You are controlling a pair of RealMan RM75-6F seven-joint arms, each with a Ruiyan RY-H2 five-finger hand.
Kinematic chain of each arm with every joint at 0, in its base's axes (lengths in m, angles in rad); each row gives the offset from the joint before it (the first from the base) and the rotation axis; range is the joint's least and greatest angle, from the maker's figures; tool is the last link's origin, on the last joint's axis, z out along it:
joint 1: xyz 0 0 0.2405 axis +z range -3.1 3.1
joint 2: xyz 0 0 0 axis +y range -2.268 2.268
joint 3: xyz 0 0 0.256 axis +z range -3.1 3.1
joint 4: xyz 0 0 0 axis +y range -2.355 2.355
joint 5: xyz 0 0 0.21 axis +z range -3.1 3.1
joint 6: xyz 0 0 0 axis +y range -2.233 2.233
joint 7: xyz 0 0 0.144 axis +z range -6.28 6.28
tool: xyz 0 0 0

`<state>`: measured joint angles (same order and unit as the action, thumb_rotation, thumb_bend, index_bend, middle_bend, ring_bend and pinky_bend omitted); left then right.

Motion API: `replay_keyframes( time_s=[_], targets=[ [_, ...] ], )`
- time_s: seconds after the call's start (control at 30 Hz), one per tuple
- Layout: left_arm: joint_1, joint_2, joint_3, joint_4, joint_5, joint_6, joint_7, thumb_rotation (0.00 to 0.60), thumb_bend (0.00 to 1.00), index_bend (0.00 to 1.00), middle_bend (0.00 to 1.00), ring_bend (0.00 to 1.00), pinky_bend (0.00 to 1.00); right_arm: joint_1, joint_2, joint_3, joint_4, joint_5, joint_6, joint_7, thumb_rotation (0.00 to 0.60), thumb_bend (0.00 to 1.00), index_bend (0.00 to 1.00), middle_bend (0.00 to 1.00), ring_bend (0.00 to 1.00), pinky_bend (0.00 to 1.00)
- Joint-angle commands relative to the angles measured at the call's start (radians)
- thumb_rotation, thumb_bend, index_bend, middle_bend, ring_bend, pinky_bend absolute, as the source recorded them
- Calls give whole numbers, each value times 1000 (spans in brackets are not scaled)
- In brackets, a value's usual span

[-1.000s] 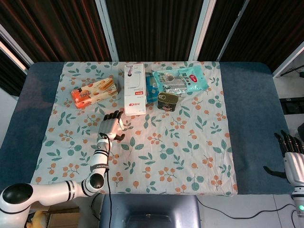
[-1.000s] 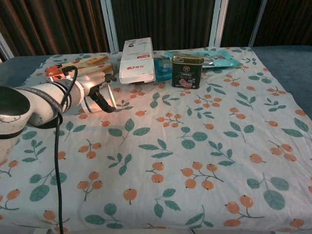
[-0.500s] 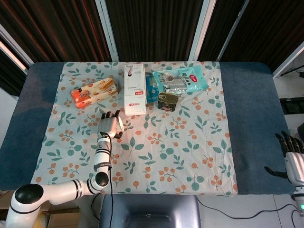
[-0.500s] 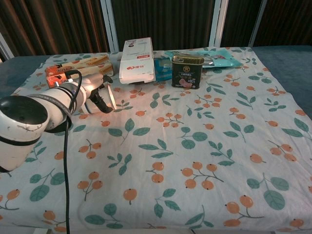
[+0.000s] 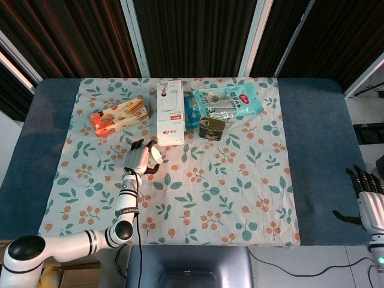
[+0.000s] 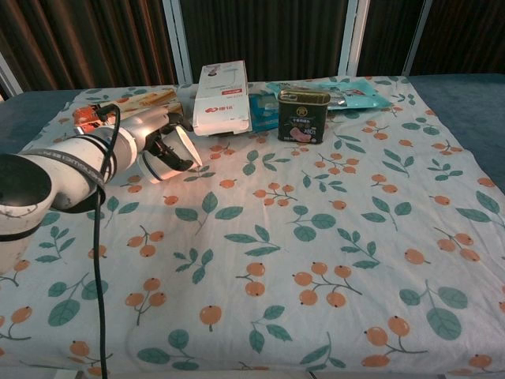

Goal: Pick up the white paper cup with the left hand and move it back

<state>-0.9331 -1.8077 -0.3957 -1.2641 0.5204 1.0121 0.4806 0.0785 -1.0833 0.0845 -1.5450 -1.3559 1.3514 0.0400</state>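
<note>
1. My left hand (image 6: 162,140) is wrapped around the white paper cup (image 6: 175,148), fingers curled on its side; the cup is tipped, its mouth facing right and up.
2. The cup sits over the left part of the flowered cloth (image 5: 240,192), just in front of the white box (image 5: 170,112) and right of the biscuit pack (image 5: 119,116).
3. A tin (image 6: 303,115) stands farther right, with a blue bag (image 5: 228,100) behind it.
4. My right hand (image 5: 367,193) hovers far right near the table's (image 5: 318,138) edge, fingers spread, holding nothing.
</note>
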Motion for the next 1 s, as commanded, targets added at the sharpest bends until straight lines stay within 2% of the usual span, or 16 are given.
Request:
replay_keyframes(
  time_s=[0.03, 0.23, 0.4, 0.5, 0.63, 0.73, 1.0],
  targets=[
    [84, 42, -45, -75, 122, -43, -237, 600, 357, 201, 324, 51, 0, 3, -2, 0, -2, 4, -6, -6, 600, 111, 0, 0, 0, 0],
    [192, 81, -98, -92, 267, -209, -645, 600, 357, 185, 308, 22, 2, 9, -4, -1, -14, 5, -12, -24, 600, 112, 0, 0, 0, 0],
    [243, 59, -94, -26, 420, -246, -880, 600, 358, 167, 293, 13, 59, 11, 3, -7, -18, -4, -18, -23, 600, 111, 0, 0, 0, 0],
    [268, 34, -80, 22, 535, -236, -1034, 600, 357, 152, 279, 8, 61, 14, 6, -9, -22, -2, -27, -27, 600, 111, 0, 0, 0, 0],
    [280, -6, -40, 98, 648, -181, -1140, 600, 358, 144, 260, 2, 73, 17, 5, -10, -26, 2, -32, -33, 600, 112, 0, 0, 0, 0],
    [282, -31, -11, 154, 695, -153, -1188, 600, 359, 120, 224, 0, 74, 19, 6, -9, -31, 5, -35, -38, 600, 111, 0, 0, 0, 0],
    [277, -76, 27, 253, 738, -113, -1249, 600, 359, 124, 222, 0, 86, 20, 9, -11, -39, 10, -37, -47, 600, 112, 0, 0, 0, 0]
  ],
)
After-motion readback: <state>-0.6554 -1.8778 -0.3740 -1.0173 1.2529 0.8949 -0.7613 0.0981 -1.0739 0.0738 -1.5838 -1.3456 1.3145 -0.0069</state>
